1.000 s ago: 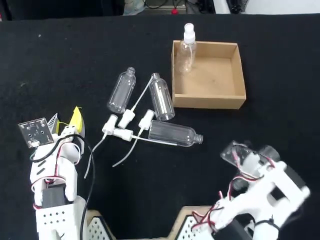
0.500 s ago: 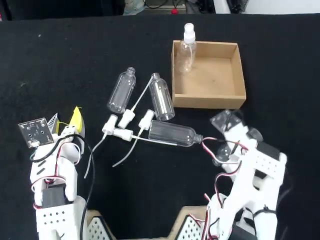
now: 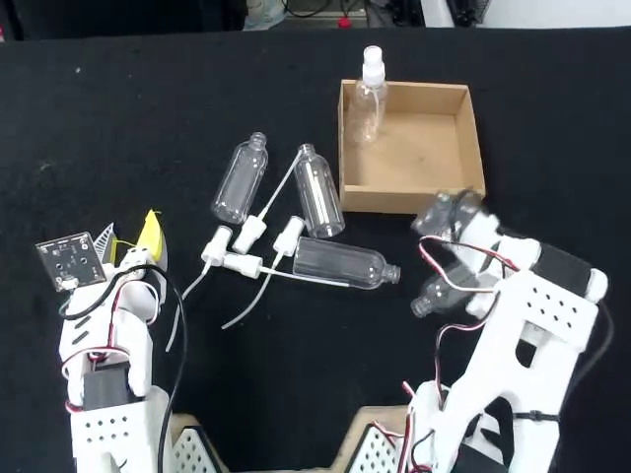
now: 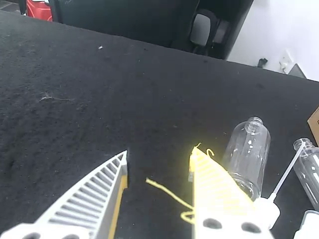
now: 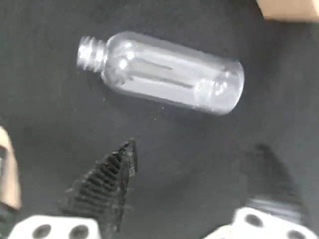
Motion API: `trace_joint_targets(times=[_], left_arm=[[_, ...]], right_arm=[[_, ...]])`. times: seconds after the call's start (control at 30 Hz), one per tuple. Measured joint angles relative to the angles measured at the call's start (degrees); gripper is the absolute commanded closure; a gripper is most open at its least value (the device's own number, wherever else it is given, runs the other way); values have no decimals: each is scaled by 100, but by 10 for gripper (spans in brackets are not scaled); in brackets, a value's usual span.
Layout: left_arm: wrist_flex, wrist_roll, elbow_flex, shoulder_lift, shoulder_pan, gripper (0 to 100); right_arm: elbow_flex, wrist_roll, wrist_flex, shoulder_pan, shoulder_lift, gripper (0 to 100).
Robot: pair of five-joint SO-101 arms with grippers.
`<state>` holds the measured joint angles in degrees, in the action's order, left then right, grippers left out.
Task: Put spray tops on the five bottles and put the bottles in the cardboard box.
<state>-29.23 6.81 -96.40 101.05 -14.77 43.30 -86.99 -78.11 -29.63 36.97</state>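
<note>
Here, on the black table (image 3: 118, 108), the left arm sits at the near left corner, and the left gripper (image 4: 159, 152) is held low over bare cloth. Its jaws stand well apart, one grey and one yellow, and hold nothing. Just beyond the yellow finger, in the left wrist view, lies the first bottle (image 4: 247, 154), clear and uncapped, its open neck pointing away from the arm. To its right lies a second bottle (image 3: 318, 190), also clear and open-necked. It slants the other way, so the two necks lean toward each other.

Nearer the arms than these two, the loose spray tops (image 3: 249, 234) lie in a small cluster. They are white, with thin tubes trailing off in several directions, and one tube runs up between the two bottles. Just right of the cluster a third bottle (image 3: 345, 263) lies on its side with its bare neck pointing right.

The cardboard box (image 3: 409, 202) stands farther back and to the right, open at the top. A capped bottle (image 3: 370, 99) stands upright in its far left corner with a white spray top fitted on. The right gripper (image 3: 434, 254) is just right of the third bottle's neck, on the near side of the box, with one finger close to the box's front wall. In the right wrist view its jaws are spread wide and grip nothing. Another uncapped bottle lies across the cloth just beyond the fingertips, apart from them.
</note>
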Motion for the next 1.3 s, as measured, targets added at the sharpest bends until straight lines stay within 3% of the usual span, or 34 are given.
trace_joint_targets(times=[0.2, 0.4, 0.87, 1.3], left_arm=[[0, 0, 0, 0, 0, 805], [0, 0, 0, 0, 0, 805], [0, 0, 0, 0, 0, 805], [0, 0, 0, 0, 0, 805]], right_arm=[[0, -2040, 0, 0, 0, 424], [343, -3051, 53, 18, 0, 472], [2198, -3165, 2945, 18, 0, 500], [2796, -3165, 3745, 316, 0, 502]])
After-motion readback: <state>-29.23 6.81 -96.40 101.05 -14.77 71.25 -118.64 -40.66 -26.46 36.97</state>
